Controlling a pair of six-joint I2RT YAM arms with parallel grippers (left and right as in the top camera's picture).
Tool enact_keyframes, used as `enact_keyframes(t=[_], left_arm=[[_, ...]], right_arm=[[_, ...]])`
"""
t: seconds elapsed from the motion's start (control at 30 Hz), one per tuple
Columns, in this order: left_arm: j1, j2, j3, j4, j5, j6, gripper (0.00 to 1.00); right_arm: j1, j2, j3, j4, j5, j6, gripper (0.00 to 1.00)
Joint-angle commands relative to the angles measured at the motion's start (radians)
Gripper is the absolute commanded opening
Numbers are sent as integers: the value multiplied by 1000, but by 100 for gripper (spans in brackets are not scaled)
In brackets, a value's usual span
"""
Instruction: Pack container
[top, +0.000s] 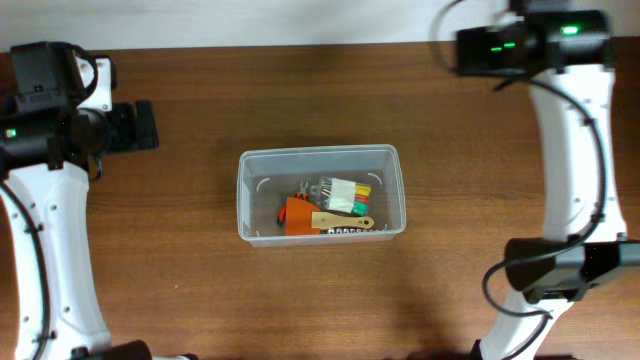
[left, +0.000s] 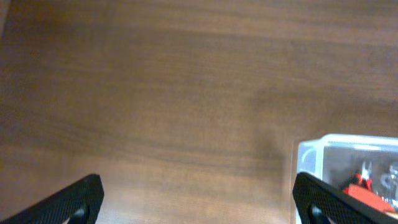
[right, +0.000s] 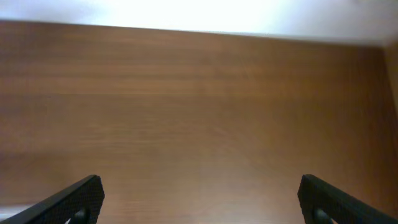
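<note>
Container: clear tub (top: 318, 151) upright at the middle of the bench (top: 200, 80), well apart from both arms.
Contents: several small things lie together in the middle and front of the tub, namely an orange piece (top: 297, 215), a wooden-handled piece (top: 340, 222) lying across its lower edge, and a pack with green, yellow and red ends (top: 345, 193). The left wrist view also catches something red-handled (left: 364, 177) through the wall, perhaps pliers; too small to be sure.
Left end of tub: bare floor, room to spare.
Bench outside the tub: no loose item shows in any of the three views.
Lid: none in view; whether the task wants one cannot be told.
Left tool (left: 196, 193): released, jaws spread wide with only bare bench between them; the tub's corner sits ahead and off to its right, not touched.
Right tool (right: 199, 193): released, jaws spread wide over bare bench, nothing between them; a bit of the tub's rim shows at the lower left of its view.
Done, by my reading: the filling itself, since everything small that can be seen is inside the tub and neither tool carries anything.
Left, by my reading: little or nothing. At most a closing step, or more items from beyond the frame, neither of which the pictures show.
Stage: at or very near the end.
</note>
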Motion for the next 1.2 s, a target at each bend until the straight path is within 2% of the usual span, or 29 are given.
enact_keyframes(t=[0.0, 0.27, 0.43, 0.6, 0.63, 0.7, 0.8, 0.9, 1.0, 1.17], left_arm=[[-2, 69, -3, 45, 38, 44, 99], [-4, 68, -7, -48, 20, 10, 99], [-27, -15, -69, -18, 20, 3, 99], [-70, -194, -261, 91, 20, 3, 99], [-78, -259, -339, 135, 20, 3, 99], [-87, -344, -442, 191, 20, -6, 99], [-93, -486, -615, 285, 20, -34, 99], [-93, -633, -782, 369, 20, -40, 99], [-93, -777, -923, 449, 20, -44, 99], [-93, -961, -1074, 529, -6, -42, 99]], right_arm=[[-83, 6, 2, -35, 0, 69, 99], [-216, -68, -4, -199, -56, 98, 99], [-255, -211, -105, -219, -84, 98, 99], [-258, -502, -445, -98, -85, 82, 99], [-257, -603, -576, -47, -108, 65, 99], [-247, -721, -728, 19, -159, 27, 99], [-183, -925, -967, 134, -187, -70, 99], [-72, -1153, -1201, 223, -119, -177, 99], [11, -1341, -1361, 222, -29, -183, 98], [66, -1585, -1529, 206, -30, -172, 99]])
